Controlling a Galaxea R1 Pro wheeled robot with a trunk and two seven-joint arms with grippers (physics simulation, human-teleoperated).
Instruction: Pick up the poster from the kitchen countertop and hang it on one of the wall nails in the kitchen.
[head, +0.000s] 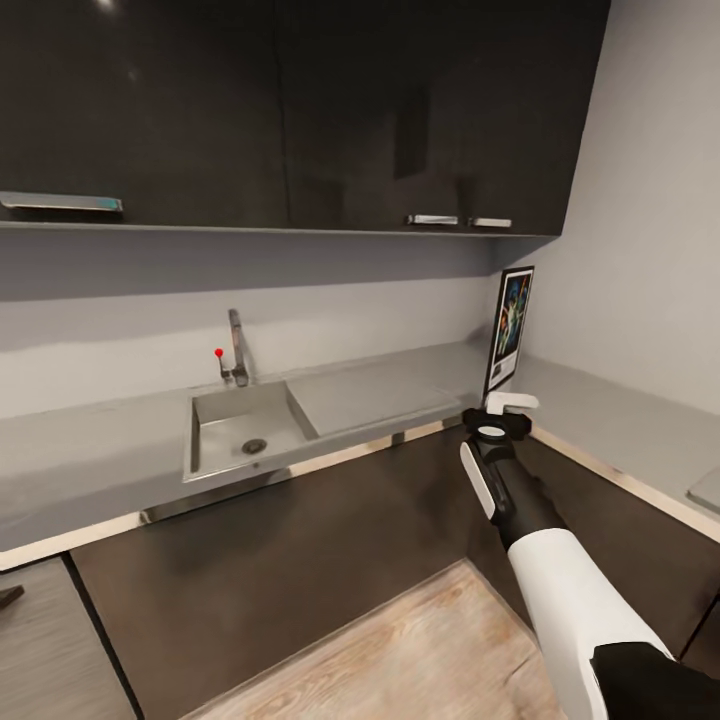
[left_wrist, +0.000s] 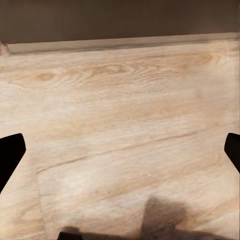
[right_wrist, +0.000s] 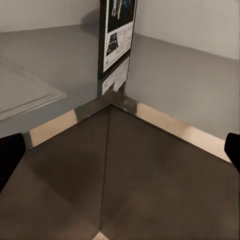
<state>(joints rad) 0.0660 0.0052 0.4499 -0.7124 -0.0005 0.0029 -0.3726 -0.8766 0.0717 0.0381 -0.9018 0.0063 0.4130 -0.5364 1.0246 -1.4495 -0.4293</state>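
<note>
From the head camera I see the sink basin (head: 245, 432) and chrome tap (head: 237, 347) set in the kitchen countertop (head: 90, 450), well off to the left of my right gripper (head: 508, 403). That gripper hangs over the counter's front edge at the inner corner, and its wrist camera shows the fingertips at the frame's two sides, spread wide with nothing between them. Just beyond it the poster (head: 510, 326) stands upright on the countertop in the corner. My left gripper (left_wrist: 120, 150) points down at the pale wood floor (left_wrist: 125, 115), jaws apart too.
</note>
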